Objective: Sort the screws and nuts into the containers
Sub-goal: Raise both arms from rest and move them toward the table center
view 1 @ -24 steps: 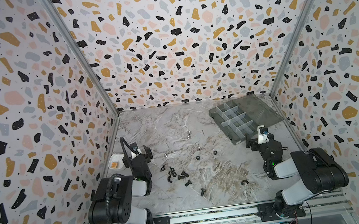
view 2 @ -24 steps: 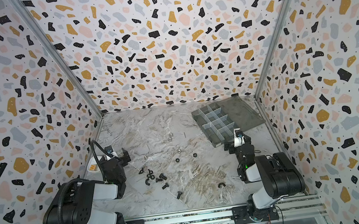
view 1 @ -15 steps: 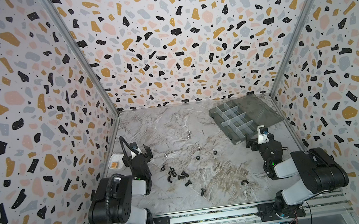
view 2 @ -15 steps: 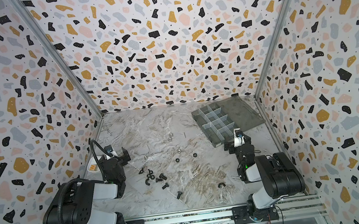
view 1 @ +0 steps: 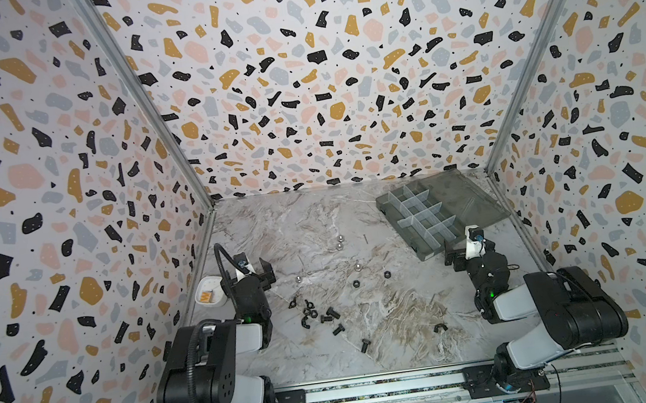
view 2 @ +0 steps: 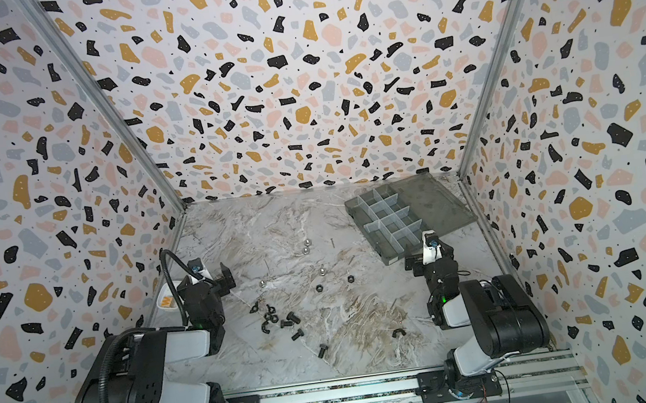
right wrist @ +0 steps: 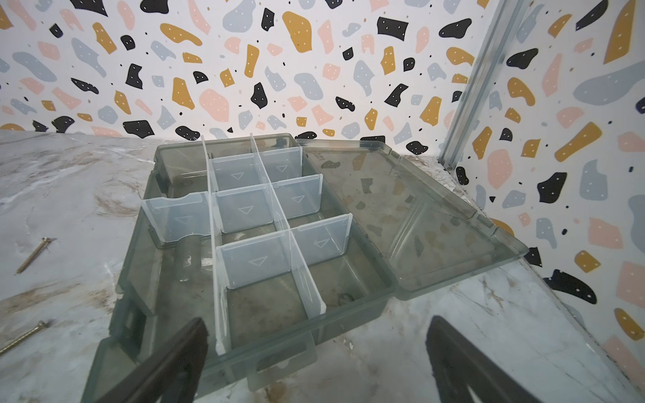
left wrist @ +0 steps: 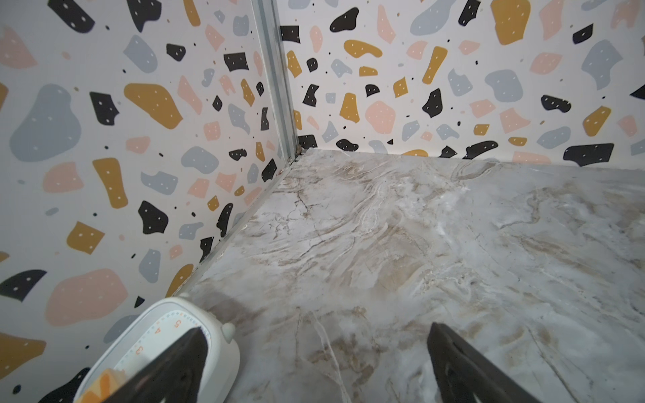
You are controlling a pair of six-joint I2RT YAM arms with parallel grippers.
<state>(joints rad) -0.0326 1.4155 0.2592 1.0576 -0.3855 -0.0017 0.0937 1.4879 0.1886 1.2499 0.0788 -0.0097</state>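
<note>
The black bolts (view 1: 330,314) lie loose on the table (view 1: 307,221), between the two grippers. They are nearer to the left gripper (left wrist: 316,363), on its right side and a little back toward the arm bases. Small black winged pieces (view 1: 293,303) lie just beside the bolts, and one more (view 1: 437,327) lies apart, behind the right gripper (right wrist: 316,322) and to its left. Two black nuts (view 1: 356,283) rest further to the right of the left gripper, about halfway to the right one. Several silver nuts (view 1: 358,266) are scattered ahead of the left gripper and to its right. In the right wrist view, two brass screws (right wrist: 35,254) lie flat on the table to the left of the right gripper.

The grey box (right wrist: 359,310) stands open just ahead of the right gripper, and its near wall shows between the two fingers. Clear dividers cut it into compartments (right wrist: 251,261). Its lid (right wrist: 419,216) lies folded back on the table, ahead of this gripper and to its right.

Both grippers are released: the fingers are spread wide and grasp nothing. The left gripper is low over the bare table, and the white dish (left wrist: 223,350) is just beside its left finger (left wrist: 174,366), close to the patterned wall (left wrist: 104,157).
</note>
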